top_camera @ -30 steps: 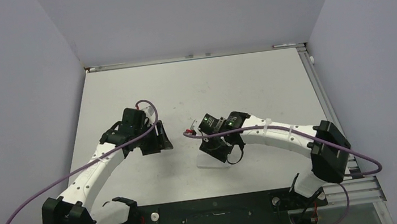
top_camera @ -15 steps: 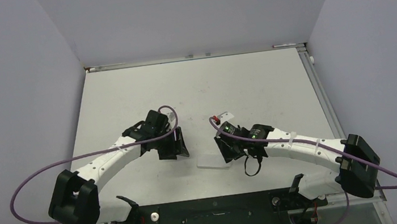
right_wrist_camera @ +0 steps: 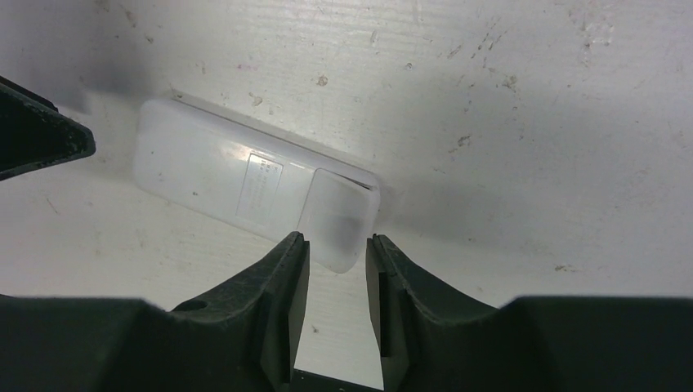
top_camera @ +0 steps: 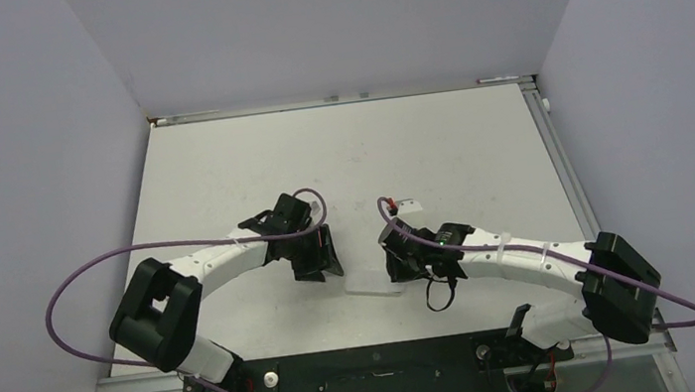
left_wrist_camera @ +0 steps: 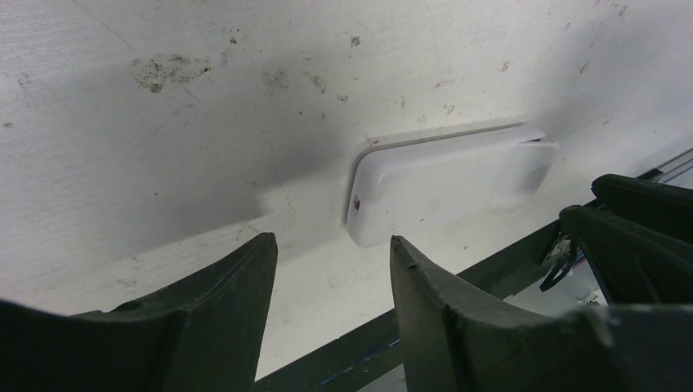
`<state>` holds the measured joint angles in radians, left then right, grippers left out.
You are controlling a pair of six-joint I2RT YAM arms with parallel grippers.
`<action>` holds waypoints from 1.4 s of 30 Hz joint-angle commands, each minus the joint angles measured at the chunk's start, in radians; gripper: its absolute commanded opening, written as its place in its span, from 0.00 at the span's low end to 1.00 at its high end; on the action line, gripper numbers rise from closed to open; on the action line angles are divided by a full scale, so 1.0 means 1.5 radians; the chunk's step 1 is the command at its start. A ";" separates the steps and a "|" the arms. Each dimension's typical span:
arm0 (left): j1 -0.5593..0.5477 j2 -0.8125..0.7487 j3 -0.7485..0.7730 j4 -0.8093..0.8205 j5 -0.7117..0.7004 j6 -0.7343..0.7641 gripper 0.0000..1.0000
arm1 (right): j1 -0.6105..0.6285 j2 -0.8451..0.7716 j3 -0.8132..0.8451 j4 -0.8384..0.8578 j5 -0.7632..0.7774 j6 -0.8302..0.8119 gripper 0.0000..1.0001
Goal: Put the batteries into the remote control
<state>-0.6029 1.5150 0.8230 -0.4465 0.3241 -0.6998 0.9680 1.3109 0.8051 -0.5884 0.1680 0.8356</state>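
remote control lies flat on table.

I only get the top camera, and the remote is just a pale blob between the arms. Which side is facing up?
Observer: The back. The right wrist camera shows the remote lying plain white side up, with a small label in the middle.
Operator: Is the battery door on?
Observer: Yes, a cover sits on the end nearest the right tool, though one edge looks not quite flush.
Operator: Is the other arm holding it?
Observer: No. The left wrist camera shows the left tool open, the remote lying ahead of it, nothing between its fingers.
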 commanded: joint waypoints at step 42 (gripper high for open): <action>-0.061 0.061 -0.022 0.097 0.029 -0.038 0.18 | -0.014 0.039 -0.116 0.150 -0.045 0.105 0.15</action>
<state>-0.6750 1.5860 0.7895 -0.3317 0.3641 -0.7521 0.9478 1.3460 0.6613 -0.4213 0.1204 0.9810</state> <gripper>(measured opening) 0.198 0.163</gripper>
